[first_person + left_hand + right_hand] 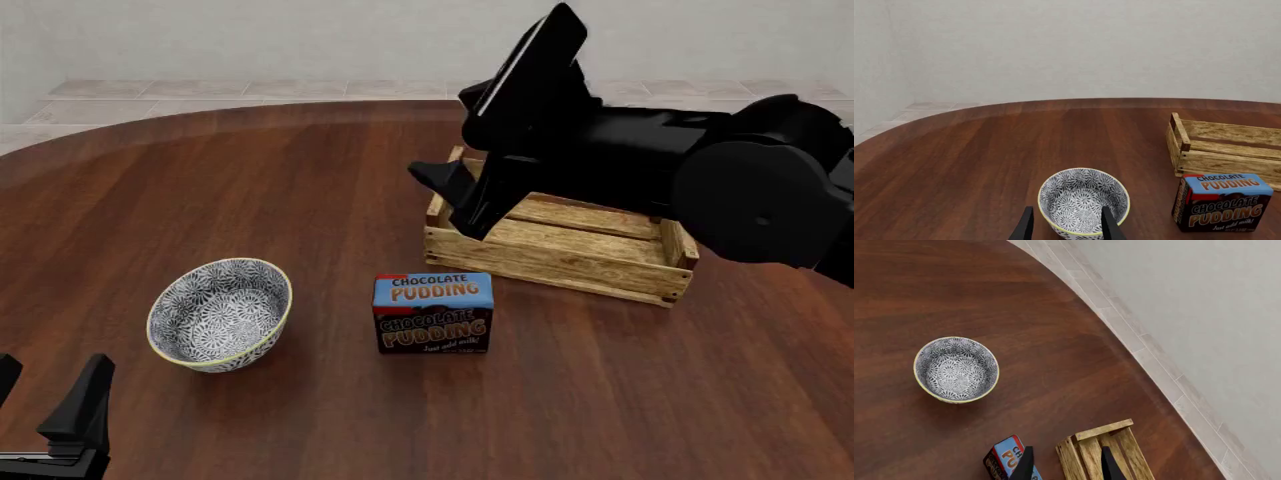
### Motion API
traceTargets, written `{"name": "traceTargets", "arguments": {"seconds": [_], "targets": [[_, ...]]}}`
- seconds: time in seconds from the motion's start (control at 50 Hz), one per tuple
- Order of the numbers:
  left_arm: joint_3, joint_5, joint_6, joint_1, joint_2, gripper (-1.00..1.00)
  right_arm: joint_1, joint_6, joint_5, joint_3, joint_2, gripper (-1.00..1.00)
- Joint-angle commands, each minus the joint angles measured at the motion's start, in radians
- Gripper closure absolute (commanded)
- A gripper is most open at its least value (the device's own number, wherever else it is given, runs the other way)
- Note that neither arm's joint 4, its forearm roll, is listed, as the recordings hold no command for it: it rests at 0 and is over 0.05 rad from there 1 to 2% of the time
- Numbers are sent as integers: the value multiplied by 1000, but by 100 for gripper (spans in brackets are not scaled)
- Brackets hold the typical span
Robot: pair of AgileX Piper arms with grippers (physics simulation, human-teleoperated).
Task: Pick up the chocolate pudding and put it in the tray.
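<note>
**Pudding carton on the bench, both arms empty**

Taking the chocolate pudding as the landmark: well to its left, at the near edge of the dark wooden bench, sits the left gripper, its jaws apart and holding nothing. Between that gripper and the carton, nearer the gripper, stands the blue-and-white patterned bowl, upright and apart from the carton. The carton itself stands upright on the bench, blue top up, brown lettered front facing the arms' side.

Just behind the carton and to its right lies the tray, a slatted wooden crate, close to the carton but not touching. The right gripper hangs above the tray's left end, behind the carton; in the right wrist view its jaws stand apart, gripping nothing, with the carton and the tray's corner beneath them.
</note>
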Motion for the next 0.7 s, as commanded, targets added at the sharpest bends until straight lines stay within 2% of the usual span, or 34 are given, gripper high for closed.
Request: {"name": "traceTargets", "arguments": {"seconds": [0.02,0.06,0.24,0.7], "targets": [[0,0,0,0,0,-100,47,-31,46,-20,14,-100],[0,0,0,0,0,-100,63,-49,56,-15,18,-100],[0,0,0,0,0,-100,102,-51,108,-43,32,-100],[0,0,0,0,0,-100,143,-73,163,-31,53,-100]]}}
